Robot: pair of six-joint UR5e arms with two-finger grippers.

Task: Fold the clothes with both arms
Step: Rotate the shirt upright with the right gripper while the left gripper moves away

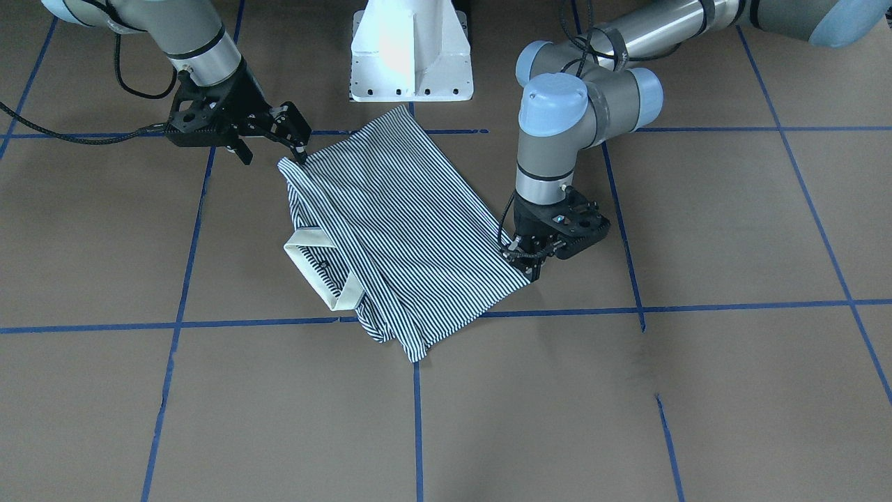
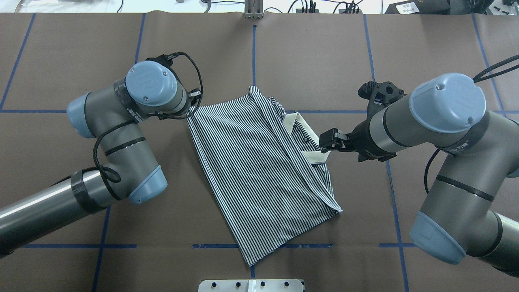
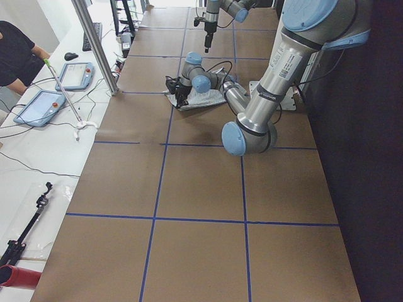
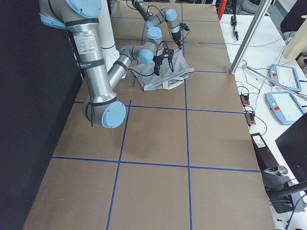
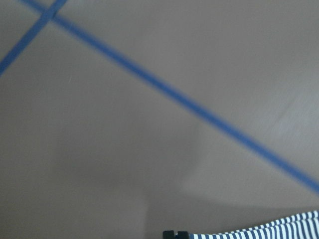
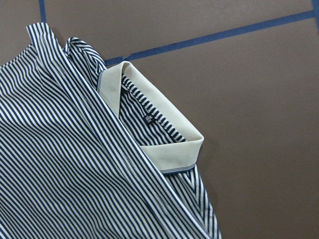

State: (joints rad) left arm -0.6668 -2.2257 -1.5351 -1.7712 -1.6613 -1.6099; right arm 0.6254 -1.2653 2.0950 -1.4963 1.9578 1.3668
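Lying flat and askew on the matte brown table (image 1: 697, 230), in the front-facing view, is the polo shirt (image 1: 418, 223). It has thin navy-and-white stripes and is folded into a rough rectangle. Its plain white collar (image 1: 313, 245) is standing open as a stiff band along one long edge. Blue tape lines (image 1: 732, 305) are dividing the surface into squares. A glossy white pedestal (image 1: 411, 49) is sitting just past the shirt's upper corner. The left gripper (image 1: 534, 268), black and angular, is pinching the cloth at a hem corner. The right gripper (image 1: 301, 150) is hanging at the opposite corner.

Overhead view: the left arm (image 2: 121, 134), grey metal with pale blue caps, is covering its own gripper. The right gripper is hovering beside the collar, clear of the cloth and grasping nothing; its fingers are spread wide.

Side views: the shirt is showing as a small striped patch between both arms. A person (image 3: 16, 53) in a black top is showing at the frame edge.

Left wrist view: a sliver of striped fabric is edging into the bottom of a blurred brown surface.

Right wrist view: the collar is curving as a smooth white band over stitched striped seams.
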